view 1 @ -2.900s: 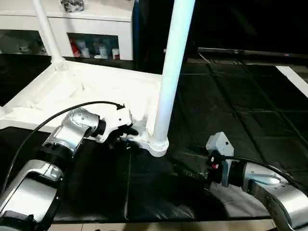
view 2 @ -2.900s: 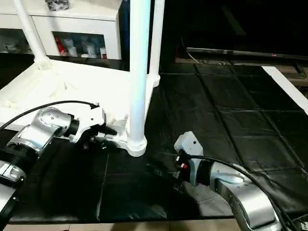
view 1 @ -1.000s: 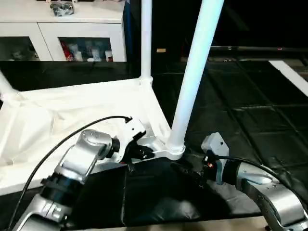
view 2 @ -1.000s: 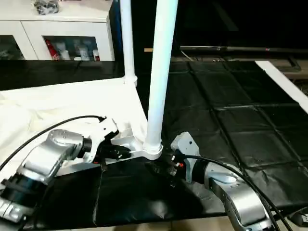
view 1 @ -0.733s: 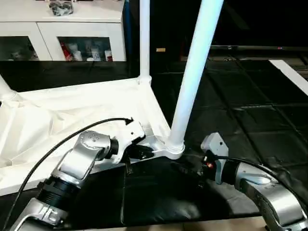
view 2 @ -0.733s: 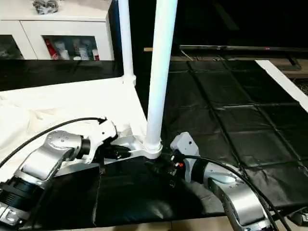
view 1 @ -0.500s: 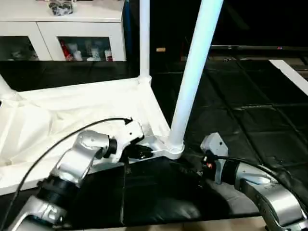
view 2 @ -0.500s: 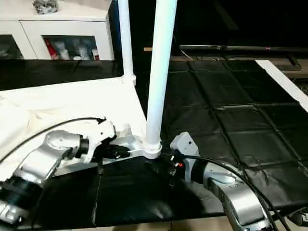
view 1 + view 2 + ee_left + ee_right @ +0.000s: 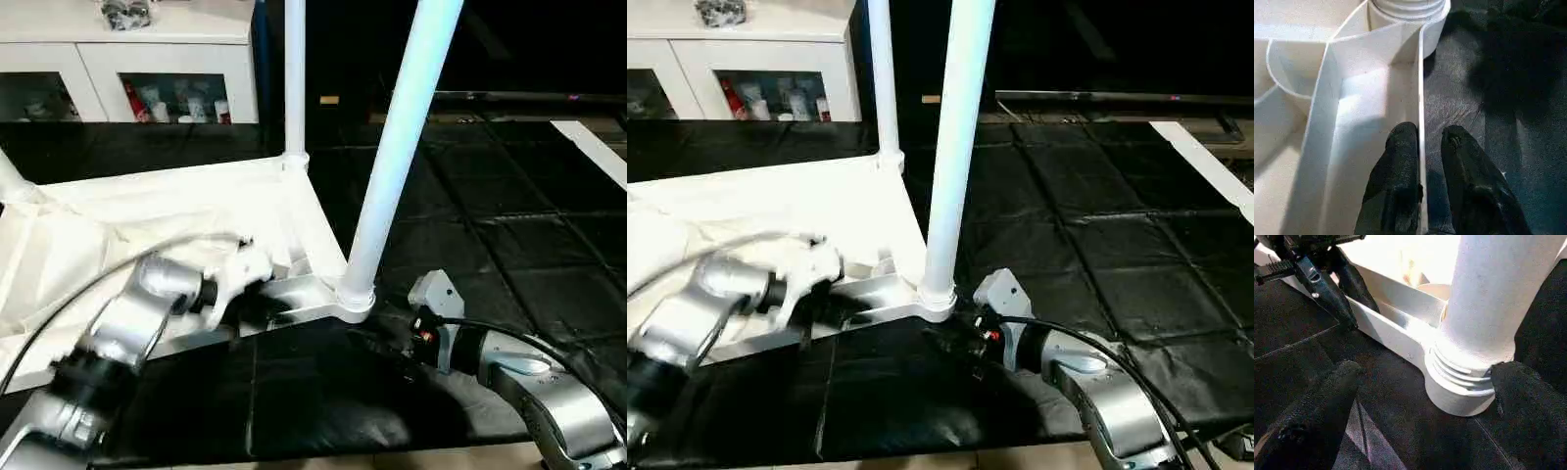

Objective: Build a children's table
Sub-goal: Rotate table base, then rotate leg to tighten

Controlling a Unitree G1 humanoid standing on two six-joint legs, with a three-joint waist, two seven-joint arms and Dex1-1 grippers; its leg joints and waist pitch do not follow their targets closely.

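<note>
- Our right gripper (image 9: pixel 1420 396) is spread wide, one finger on each side of the near leg (image 9: pixel 397 166)'s base. That leg stands straight up in the corner socket (image 9: pixel 1462 387), just ahead.
- Our left gripper (image 9: pixel 1422 161) straddles the tabletop (image 9: pixel 147 235)'s thin rim.
- We count three legs standing, one tabletop upside down on the black mat (image 9: pixel 509 225).

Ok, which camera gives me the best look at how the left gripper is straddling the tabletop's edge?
The left wrist view: the left gripper straddles the tabletop edge wall, one finger inside, one outside on the black mat. The head views show that gripper from the side, blurred. The right wrist view shows its fingers against the wall beside the leg.
</note>
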